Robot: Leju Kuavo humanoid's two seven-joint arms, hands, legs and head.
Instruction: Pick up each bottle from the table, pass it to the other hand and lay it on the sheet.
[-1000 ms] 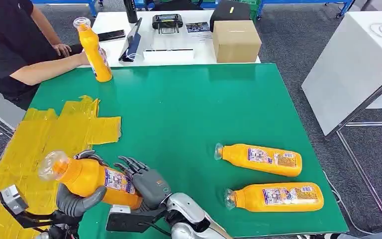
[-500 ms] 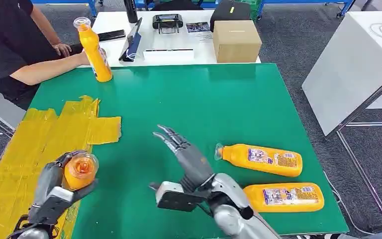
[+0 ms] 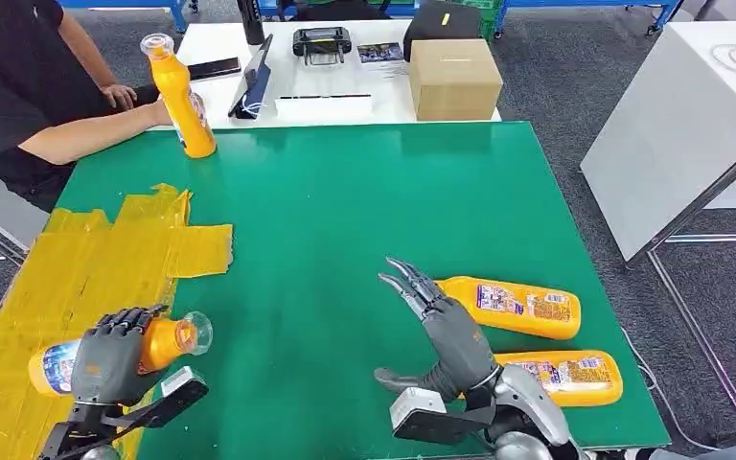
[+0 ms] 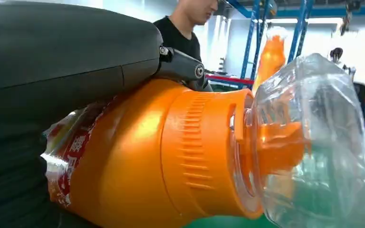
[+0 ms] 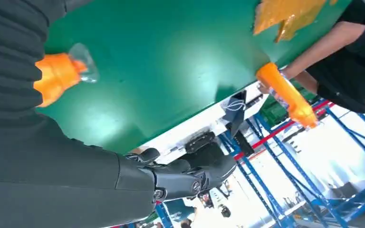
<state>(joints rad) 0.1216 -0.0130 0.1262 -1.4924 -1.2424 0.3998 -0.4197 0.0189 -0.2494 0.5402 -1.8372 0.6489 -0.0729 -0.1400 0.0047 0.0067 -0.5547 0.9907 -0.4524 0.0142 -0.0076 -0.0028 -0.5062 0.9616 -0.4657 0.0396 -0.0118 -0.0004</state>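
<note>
Currently my left hand [image 3: 115, 356] grips the orange bottle [image 3: 158, 343] sideways over the yellow sheet [image 3: 77, 278]; released early, it may roll off, while my right hand [image 3: 446, 331] hovers with fingers spread.

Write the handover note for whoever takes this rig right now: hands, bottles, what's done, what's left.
Left robot hand: grips a bottle on its side over the yellow sheet, not yet released.
Right robot hand: holds nothing, fingers spread, above the green table beside the two lying bottles.
A person holds an upright bottle at the far corner.
Left: release this bottle, then handle the others.
</note>
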